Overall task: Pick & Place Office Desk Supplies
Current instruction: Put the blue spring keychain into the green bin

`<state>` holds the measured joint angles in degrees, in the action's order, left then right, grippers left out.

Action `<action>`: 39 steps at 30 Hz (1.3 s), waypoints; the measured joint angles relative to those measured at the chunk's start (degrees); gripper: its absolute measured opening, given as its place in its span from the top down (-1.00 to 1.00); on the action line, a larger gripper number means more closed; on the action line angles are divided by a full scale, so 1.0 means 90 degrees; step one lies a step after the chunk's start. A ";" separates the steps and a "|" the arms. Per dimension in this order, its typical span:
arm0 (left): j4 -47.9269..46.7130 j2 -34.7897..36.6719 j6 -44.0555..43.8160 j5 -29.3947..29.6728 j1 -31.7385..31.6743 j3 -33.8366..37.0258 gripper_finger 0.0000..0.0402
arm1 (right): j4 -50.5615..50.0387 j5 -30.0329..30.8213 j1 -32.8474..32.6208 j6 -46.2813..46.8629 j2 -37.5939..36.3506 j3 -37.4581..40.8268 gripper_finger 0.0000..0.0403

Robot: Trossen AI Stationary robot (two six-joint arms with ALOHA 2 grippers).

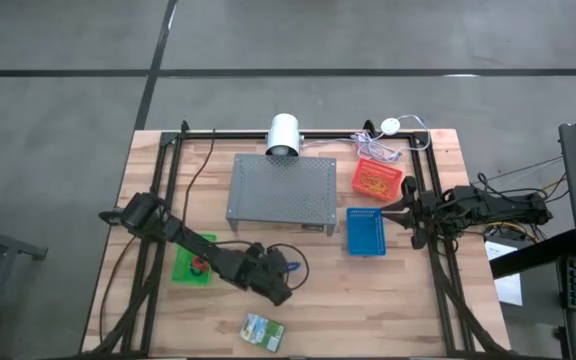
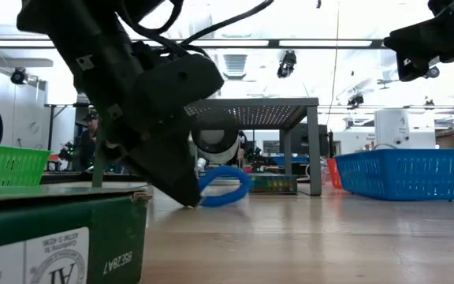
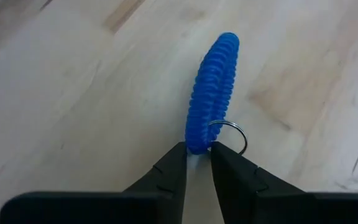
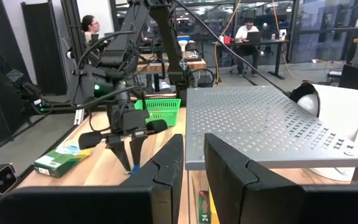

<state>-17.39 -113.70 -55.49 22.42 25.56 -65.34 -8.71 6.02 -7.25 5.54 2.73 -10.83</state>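
While the left hand (image 3: 197,155) is lowered to the surface (image 1: 408,300) near its front middle, its two dark fingers (image 3: 169,171) are pressed together on the lower end of a blue coiled band (image 3: 213,93). The band stands on its edge on the wood, with a small metal ring (image 3: 232,134) hanging at the place where it is gripped. In the low view the same band (image 2: 225,188) shows as a blue loop touching the wood just beside the tip of the left hand (image 2: 186,193).

Left of this hand is the green basket (image 1: 195,262), and a red band (image 1: 199,265) lies inside it. Nearer to the front edge lies the green-and-yellow crayon box (image 1: 264,330), well apart from the hand.

Farther back, in the middle, stands the grey perforated stand (image 1: 281,192). To the right of it are the blue basket (image 1: 366,232) and, behind that one, the red basket (image 1: 376,178), which has thin tan rubber bands (image 1: 374,183) in it.

The right hand (image 1: 404,212) waits above the right side of the surface, just beside the blue basket; its fingers (image 4: 166,168) are close together with a narrow gap and hold nothing.
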 joint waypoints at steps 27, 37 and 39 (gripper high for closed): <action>0.0237 0.0523 -0.0186 0.0884 0.0282 0.0000 0.41 | -0.0001 0.0000 -0.0001 0.0000 0.0002 0.0001 0.69; 0.0835 0.0009 -0.0165 0.0510 0.0184 0.0000 0.32 | -0.0002 -0.0002 -0.0002 0.0000 0.0003 0.0000 0.69; 0.0813 -0.0031 -0.0160 0.0507 0.0184 0.0000 0.32 | -0.0001 0.0000 -0.0002 0.0000 0.0004 0.0001 0.69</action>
<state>-10.07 -113.98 -56.93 26.98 27.22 -65.34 -8.72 6.02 -7.27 5.54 2.76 -10.82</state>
